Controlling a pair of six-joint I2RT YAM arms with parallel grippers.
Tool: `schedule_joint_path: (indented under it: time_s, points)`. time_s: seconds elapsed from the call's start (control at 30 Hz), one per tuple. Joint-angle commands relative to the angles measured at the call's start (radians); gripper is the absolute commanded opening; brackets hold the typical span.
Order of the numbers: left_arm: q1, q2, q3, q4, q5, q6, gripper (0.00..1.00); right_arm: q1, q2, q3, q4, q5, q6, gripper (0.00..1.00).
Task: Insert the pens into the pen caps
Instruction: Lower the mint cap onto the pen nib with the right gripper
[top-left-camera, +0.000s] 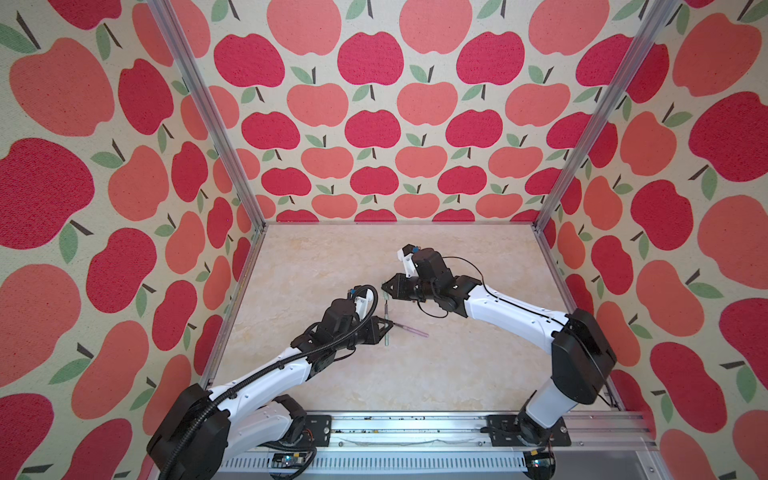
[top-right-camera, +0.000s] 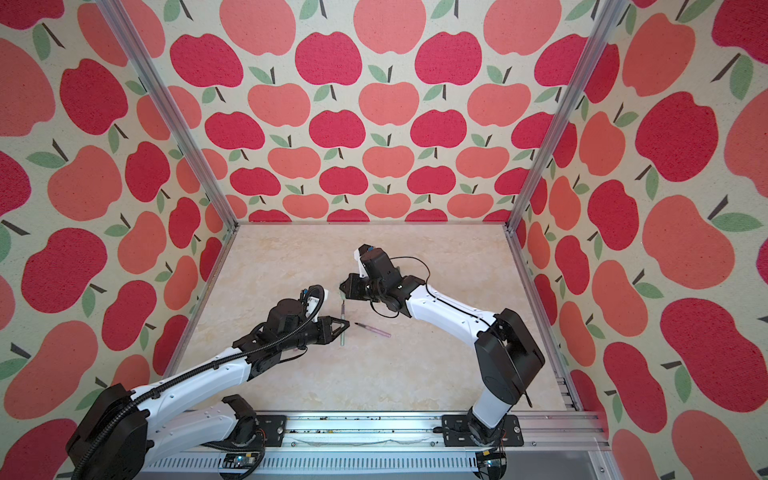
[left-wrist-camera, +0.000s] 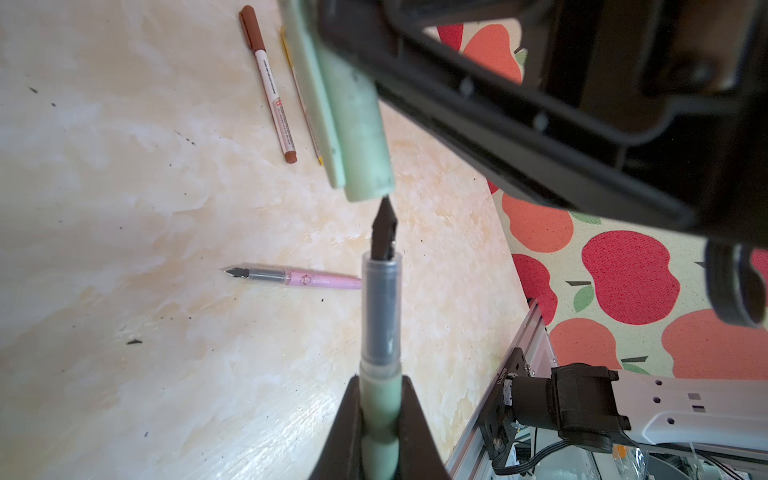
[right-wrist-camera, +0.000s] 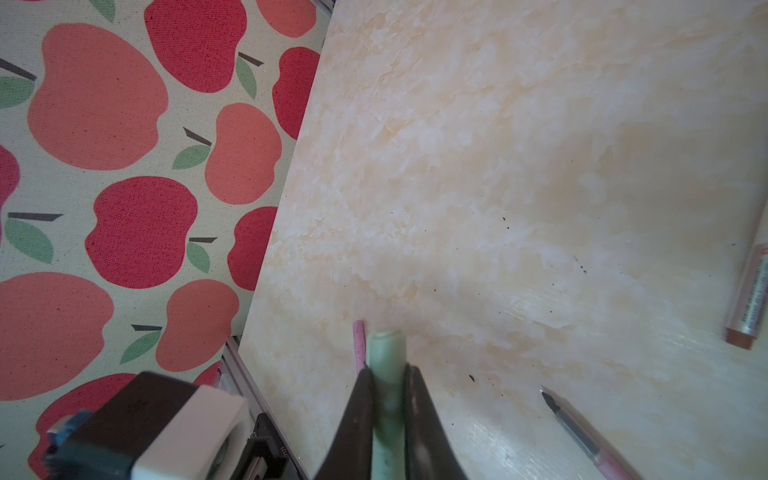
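My left gripper (left-wrist-camera: 380, 382) is shut on a pale green pen (left-wrist-camera: 380, 316), whose dark tip points at the open mouth of a pale green pen cap (left-wrist-camera: 359, 137). The tip sits right at the cap's rim. My right gripper (right-wrist-camera: 386, 372) is shut on that cap (right-wrist-camera: 387, 353). In both top views the two grippers (top-left-camera: 390, 328) (top-left-camera: 384, 287) meet near the table's middle, with the pen (top-right-camera: 342, 338) held roughly level between them. A pink pen (left-wrist-camera: 309, 278) lies uncapped on the table just right of them (top-left-camera: 415, 331).
A brown-capped pen (left-wrist-camera: 270, 87) and a yellow-capped pen (left-wrist-camera: 301, 95) lie side by side behind the held cap. A thin pink piece (right-wrist-camera: 359, 345) shows beside my right fingers. Apple-patterned walls and metal frame posts (top-left-camera: 232, 137) enclose the marbled table (top-left-camera: 415, 374).
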Motion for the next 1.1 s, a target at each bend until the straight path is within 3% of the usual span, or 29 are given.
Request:
schedule_joint_path:
  time_s: [0.0, 1.07]
  points:
    - [-0.006, -0.019, 0.014, 0.018, -0.010, 0.006, 0.00, 0.009, -0.024, -0.023, 0.005, 0.015, -0.017, 0.05]
    - [-0.002, -0.041, -0.010, 0.009, -0.073, -0.011, 0.00, 0.040, -0.068, -0.056, 0.022, 0.019, -0.003, 0.05]
